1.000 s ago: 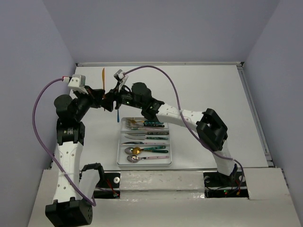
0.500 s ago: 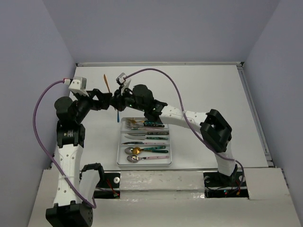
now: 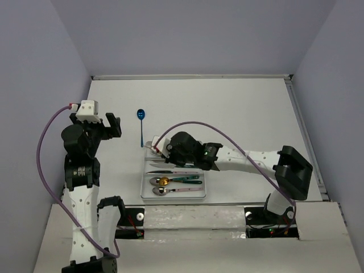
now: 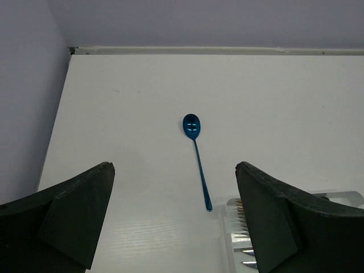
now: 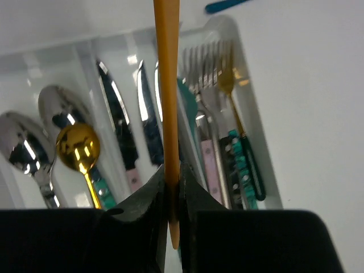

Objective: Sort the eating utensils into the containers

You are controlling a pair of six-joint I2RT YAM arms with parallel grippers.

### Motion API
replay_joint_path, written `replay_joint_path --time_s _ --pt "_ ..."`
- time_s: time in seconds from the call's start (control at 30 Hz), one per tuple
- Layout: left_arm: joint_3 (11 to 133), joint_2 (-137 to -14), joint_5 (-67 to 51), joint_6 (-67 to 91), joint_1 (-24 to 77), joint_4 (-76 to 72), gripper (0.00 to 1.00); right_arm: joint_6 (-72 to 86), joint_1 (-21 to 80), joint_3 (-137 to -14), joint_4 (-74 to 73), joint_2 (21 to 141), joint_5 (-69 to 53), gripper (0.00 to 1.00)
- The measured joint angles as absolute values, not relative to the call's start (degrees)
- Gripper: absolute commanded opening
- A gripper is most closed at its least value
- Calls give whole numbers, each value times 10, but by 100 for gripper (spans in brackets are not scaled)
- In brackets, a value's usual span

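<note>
The step in hand is judged to be the setting down of a gold utensil [image 5: 166, 85], which is clenched between the right jaws above the tray [image 3: 203, 187] at the lower centre of the overhead view. Only its slim shaft is shown, so its kind cannot be told. In the right wrist view the spoons [image 5: 78, 147] are seen at the left of the tray, the knives [image 5: 114, 94] in the middle and the forks [image 5: 213, 62] at the right, and the shaft is held roughly between knives and forks. The next move is judged to call for the utensil to be laid flat along the compartment of its kind and released without the pieces already there being disturbed.

A blue spoon [image 4: 198, 164] is left on the bare bench just beyond the tray's upper left corner, bowl toward the top of the frame. The left jaws are spread wide and empty at the left of the overhead view, well apart from it. The upper part of the tray is crossed by the right arm [image 3: 239, 156], so the left arm's [image 3: 79, 148] way to the tray may be blocked.
</note>
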State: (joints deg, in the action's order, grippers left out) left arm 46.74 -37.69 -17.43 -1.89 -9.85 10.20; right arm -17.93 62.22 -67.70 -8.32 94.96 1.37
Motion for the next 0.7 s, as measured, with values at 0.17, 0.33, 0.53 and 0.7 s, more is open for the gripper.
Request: replay_joint_path --time_s 0.17,0.33,0.53,0.7 --pt "467 -373 -169 -24 -113 102 99 -220 660 -667 -169 991 101 0" --pt "467 -374 -173 -26 -121 105 99 -246 676 -672 -218 1072 207 0" --pt "467 -373 -178 -27 -124 105 99 -253 680 -679 -229 1080 251 32" --pt "465 -373 -180 -30 -125 105 99 -266 681 -689 -236 1093 280 41"
